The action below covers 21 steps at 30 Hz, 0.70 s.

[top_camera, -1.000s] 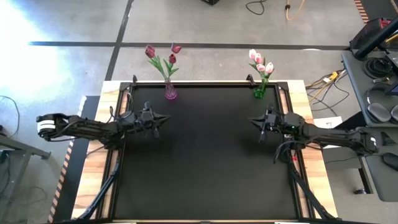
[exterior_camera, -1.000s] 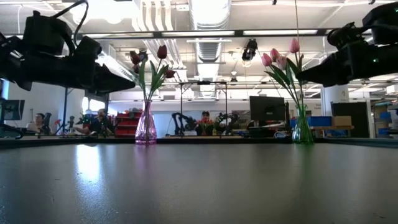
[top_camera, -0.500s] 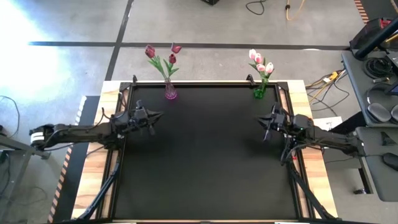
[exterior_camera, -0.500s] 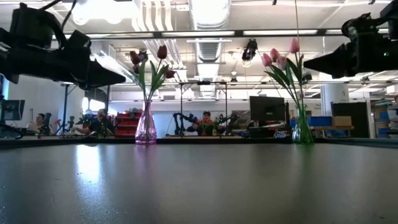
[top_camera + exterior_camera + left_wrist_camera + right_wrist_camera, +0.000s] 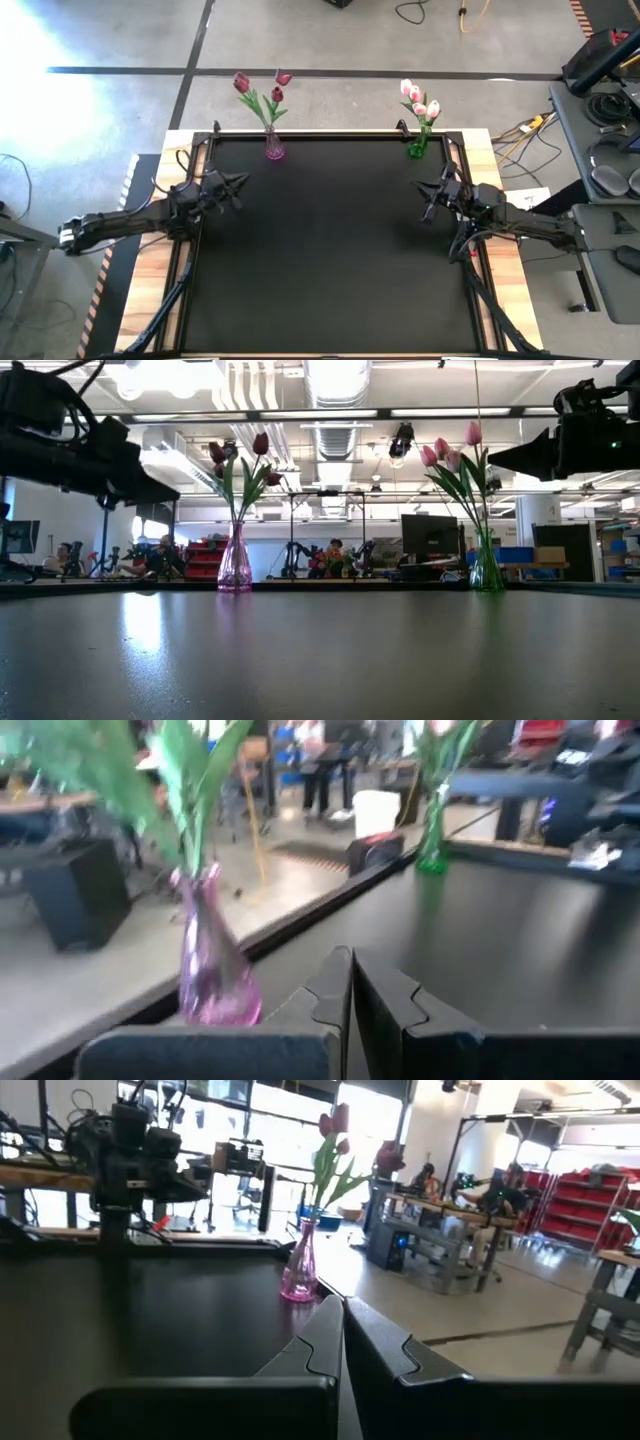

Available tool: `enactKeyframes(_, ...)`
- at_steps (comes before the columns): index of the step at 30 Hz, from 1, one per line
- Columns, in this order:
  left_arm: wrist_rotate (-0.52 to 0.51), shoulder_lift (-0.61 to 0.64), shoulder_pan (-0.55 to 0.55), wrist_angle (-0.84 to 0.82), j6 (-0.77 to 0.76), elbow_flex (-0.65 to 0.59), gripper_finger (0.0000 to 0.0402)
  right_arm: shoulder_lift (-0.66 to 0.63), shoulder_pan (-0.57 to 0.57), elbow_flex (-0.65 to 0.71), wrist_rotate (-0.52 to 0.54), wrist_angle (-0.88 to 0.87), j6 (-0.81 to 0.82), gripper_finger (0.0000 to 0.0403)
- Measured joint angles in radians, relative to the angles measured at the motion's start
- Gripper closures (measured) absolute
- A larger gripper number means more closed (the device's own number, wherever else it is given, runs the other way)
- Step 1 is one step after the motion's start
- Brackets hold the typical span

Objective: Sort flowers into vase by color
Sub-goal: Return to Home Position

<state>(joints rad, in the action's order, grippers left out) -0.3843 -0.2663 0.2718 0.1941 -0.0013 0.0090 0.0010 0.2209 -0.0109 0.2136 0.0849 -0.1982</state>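
Four maroon-red tulips stand by their stems in a pink glass vase at the table's far edge, left of centre. Four pale pink-white tulips stand in a green glass vase at the far edge, toward the right. My left gripper hovers shut above the table's left side, near the pink vase. My right gripper hovers shut above the right side, near the green vase. Neither gripper holds anything.
The black table top has wooden side strips. Cables, a desk with headphones and gear stand to the right of the table. In the low view, people sit at workstations in the room beyond.
Both arms have drawn back toward their own sides: the left gripper toward the table's left edge, the right gripper a little toward the right edge. Both stay shut. The vases and flowers have not moved.
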Motion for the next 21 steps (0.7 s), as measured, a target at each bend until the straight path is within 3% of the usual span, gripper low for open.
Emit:
enactKeyframes(4, -0.018, 0.113, -0.007, -0.111, -0.039, 0.000, 0.0402, 0.000, 0.000, 0.000, 0.007, -0.011, 0.031, 0.0394)
enactKeyframes(9, -0.017, 0.269, -0.053, -0.120, 0.073, 0.000, 0.0401, -0.001, 0.000, 0.000, 0.038, 0.030, 0.023, 0.0394)
enactKeyframes(12, -0.009, 0.262, -0.086, -0.090, 0.130, 0.000, 0.0402, 0.000, -0.001, 0.000, 0.037, 0.070, 0.005, 0.0394)
enactKeyframes(18, -0.008, 0.267, -0.130, -0.104, 0.090, 0.000, 0.0402, -0.001, -0.001, 0.000, 0.023, 0.122, -0.010, 0.0394)
enactKeyframes(21, 0.052, 0.267, -0.132, -0.053, 0.082, 0.000, 0.0402, 0.002, -0.001, 0.000, 0.023, 0.146, -0.012, 0.0394)
